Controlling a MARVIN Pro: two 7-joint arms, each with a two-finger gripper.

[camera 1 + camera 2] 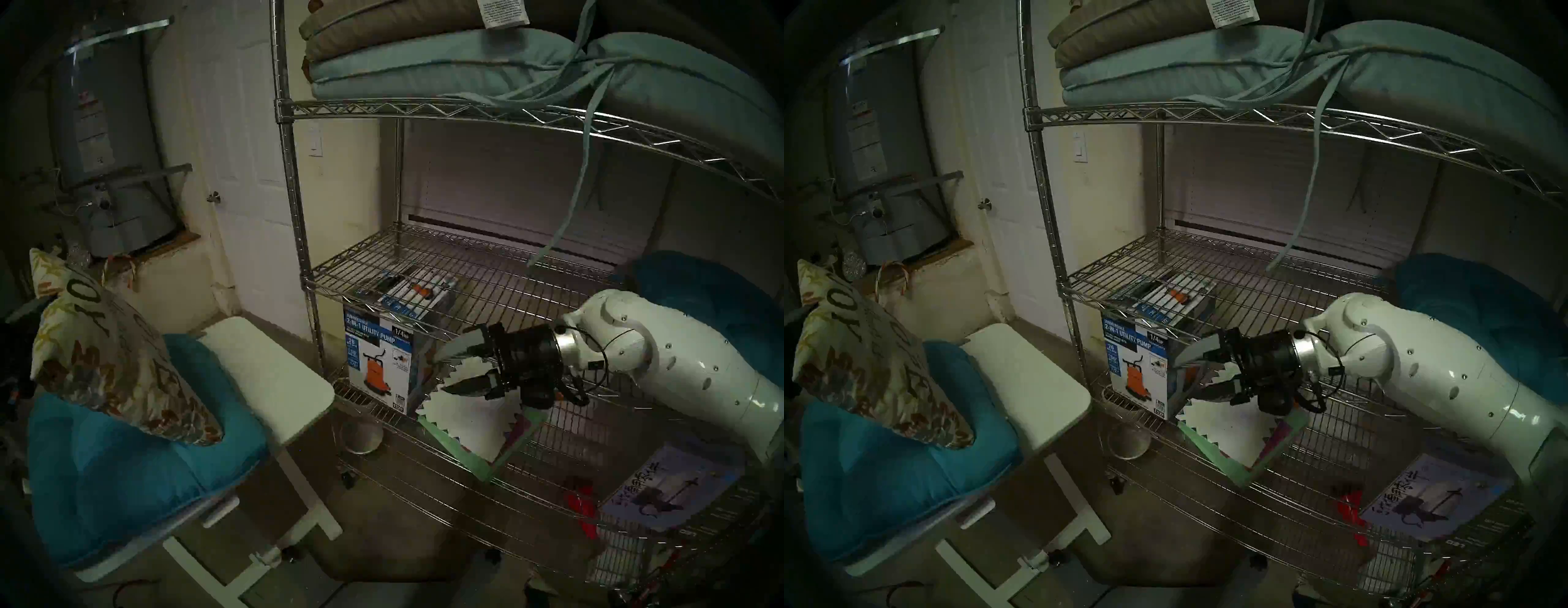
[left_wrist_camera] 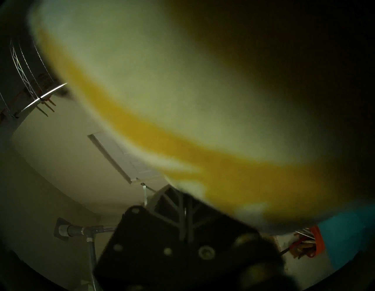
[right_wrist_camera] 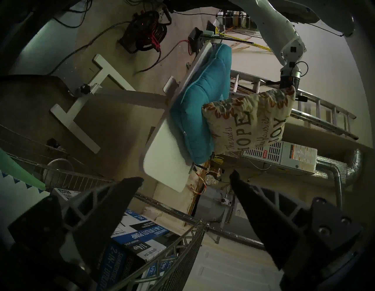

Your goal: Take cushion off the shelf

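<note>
The square cream throw cushion (image 1: 114, 344) printed with black "HOPE" and "JOY" lettering and orange leaves is seen clear of the tall chrome wire shelf (image 1: 292, 204), well to that shelf's left; it hangs tilted, its lower corner over or on the plain teal tufted seat cushion (image 1: 127, 475) that lies on the small white table (image 1: 271, 373); contact cannot be told. In the right wrist view one top corner is seen pinched by the left gripper (image 3: 289, 86), which is clenched on the fabric; the left wrist view is filled by blurred cream and yellow cloth. The right gripper (image 1: 456, 367) is held spread and empty at the shelf's front, by the utility pump box (image 1: 377, 365). The removal is judged nearly done; the cushion is best lowered slowly until its weight is borne by the teal pad, kept away from the shelf post; only then should the grip be released.
</note>
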